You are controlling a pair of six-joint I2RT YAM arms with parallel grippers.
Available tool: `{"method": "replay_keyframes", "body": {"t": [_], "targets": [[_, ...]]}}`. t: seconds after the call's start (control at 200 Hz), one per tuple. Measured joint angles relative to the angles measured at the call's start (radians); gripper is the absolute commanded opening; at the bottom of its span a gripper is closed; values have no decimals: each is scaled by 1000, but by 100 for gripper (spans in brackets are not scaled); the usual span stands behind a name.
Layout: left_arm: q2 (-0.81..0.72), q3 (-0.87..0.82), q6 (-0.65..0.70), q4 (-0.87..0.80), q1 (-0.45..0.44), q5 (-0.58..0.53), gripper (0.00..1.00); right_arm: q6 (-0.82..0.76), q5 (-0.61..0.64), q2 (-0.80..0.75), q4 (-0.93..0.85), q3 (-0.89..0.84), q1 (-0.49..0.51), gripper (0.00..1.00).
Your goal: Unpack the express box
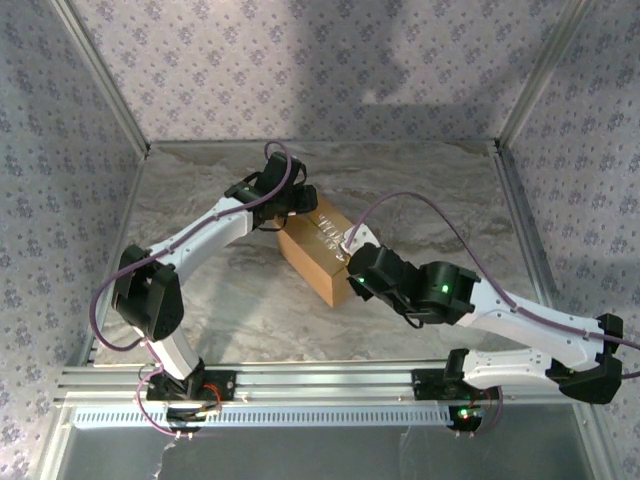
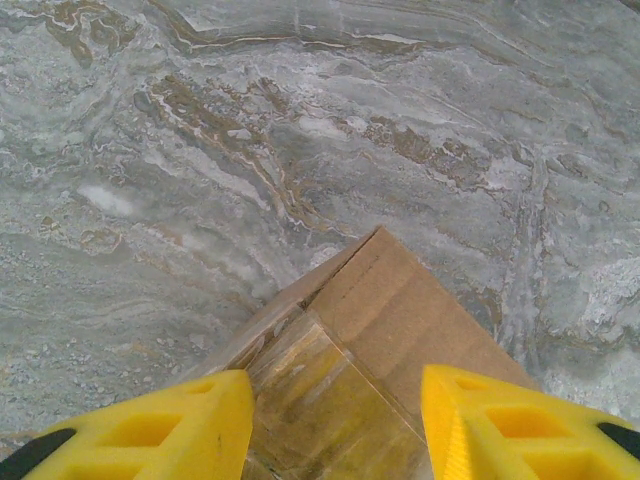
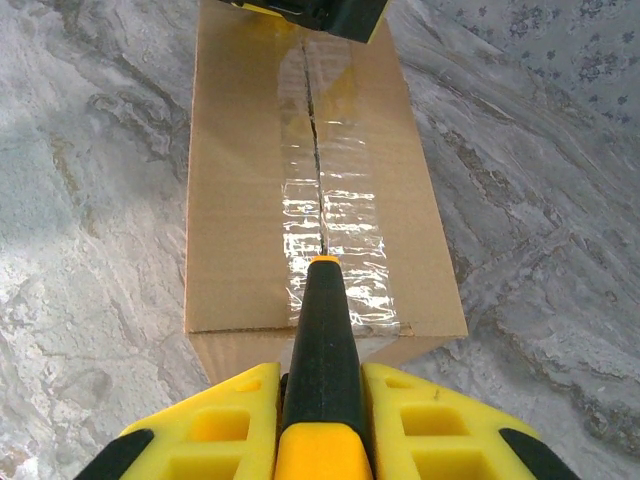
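Marble table (image 1: 420, 190) | express box (image 3: 240, 200) taped | left hand (image 2: 335, 385) apart over corner | right hand (image 3: 322, 375) clamps black tool (image 3: 322, 320)

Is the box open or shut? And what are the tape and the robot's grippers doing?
express box: shut, flaps lying flat.
clear tape: stuck along the seam, crinkly.
left gripper: open, over one end of the box.
right gripper: shut on a black tool.
black tool: tip at the taped seam.
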Motion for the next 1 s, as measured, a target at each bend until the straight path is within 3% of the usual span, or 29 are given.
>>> {"method": "replay_keyframes", "body": {"t": [0.999], "targets": [[0, 0, -7, -2, 13, -25, 51, 66, 42, -40, -40, -19, 46, 0]]}}
